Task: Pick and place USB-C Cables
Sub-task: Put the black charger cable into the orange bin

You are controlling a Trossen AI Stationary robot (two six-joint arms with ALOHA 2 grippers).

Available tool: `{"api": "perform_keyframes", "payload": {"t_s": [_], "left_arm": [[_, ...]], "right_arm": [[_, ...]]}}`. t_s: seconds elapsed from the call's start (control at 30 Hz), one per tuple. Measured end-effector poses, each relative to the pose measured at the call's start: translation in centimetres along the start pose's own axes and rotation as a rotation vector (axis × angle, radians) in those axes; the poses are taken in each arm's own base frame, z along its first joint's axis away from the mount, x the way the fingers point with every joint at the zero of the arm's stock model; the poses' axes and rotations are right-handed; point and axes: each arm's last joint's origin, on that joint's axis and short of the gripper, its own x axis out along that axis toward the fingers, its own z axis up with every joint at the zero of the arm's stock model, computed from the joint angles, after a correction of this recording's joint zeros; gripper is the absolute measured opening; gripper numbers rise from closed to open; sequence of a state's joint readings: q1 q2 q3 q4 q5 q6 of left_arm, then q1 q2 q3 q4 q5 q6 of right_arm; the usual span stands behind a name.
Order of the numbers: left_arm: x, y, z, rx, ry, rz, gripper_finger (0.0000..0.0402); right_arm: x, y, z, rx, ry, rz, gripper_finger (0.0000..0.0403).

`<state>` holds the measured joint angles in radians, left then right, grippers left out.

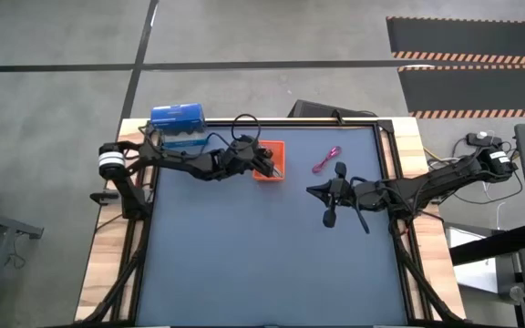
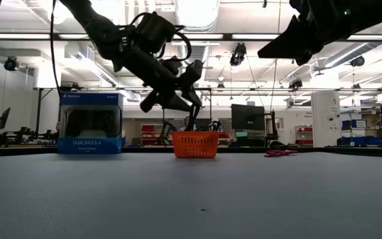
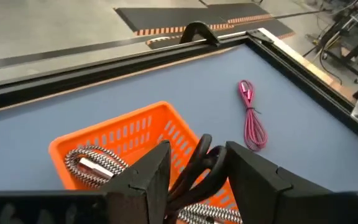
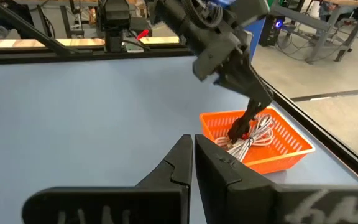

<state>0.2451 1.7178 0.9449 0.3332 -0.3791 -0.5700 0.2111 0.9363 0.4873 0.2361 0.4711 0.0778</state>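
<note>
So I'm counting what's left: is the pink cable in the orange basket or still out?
Out. The pink cable lies on the table beside the orange basket, apart from it.

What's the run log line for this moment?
left gripper: open over orange tray, black cable between fingers | right gripper: shut, waiting | pink cable: on table

A blue box (image 1: 178, 117) stands at the table's (image 1: 244, 264) far edge.
</note>
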Motion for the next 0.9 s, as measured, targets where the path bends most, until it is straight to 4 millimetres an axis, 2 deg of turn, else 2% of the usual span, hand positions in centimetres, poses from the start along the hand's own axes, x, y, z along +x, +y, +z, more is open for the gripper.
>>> {"api": "perform_keyframes", "payload": {"t_s": [0.27, 0.5, 0.7, 0.9], "left_arm": [[-1.8, 0.2, 1.0, 0.012, 0.082, 0.053, 0.0137], [-3.3, 0.2, 2.3, 0.006, 0.052, 0.038, 0.0137], [-3.6, 0.3, 2.7, 0.032, 0.039, 0.036, 0.0137], [-3.7, 0.2, 2.8, 0.132, 0.044, 0.029, 0.0136]], "right_arm": [[0.0, 0.0, 0.0, 0.006, 0.003, -0.001, 0.0009], [0.0, 0.0, 0.0, 0.008, 0.000, 0.000, 0.0009], [0.0, 0.0, 0.0, 0.008, 0.000, 0.000, 0.0009], [0.0, 0.0, 0.0, 0.008, 0.001, -0.001, 0.0009]]}}
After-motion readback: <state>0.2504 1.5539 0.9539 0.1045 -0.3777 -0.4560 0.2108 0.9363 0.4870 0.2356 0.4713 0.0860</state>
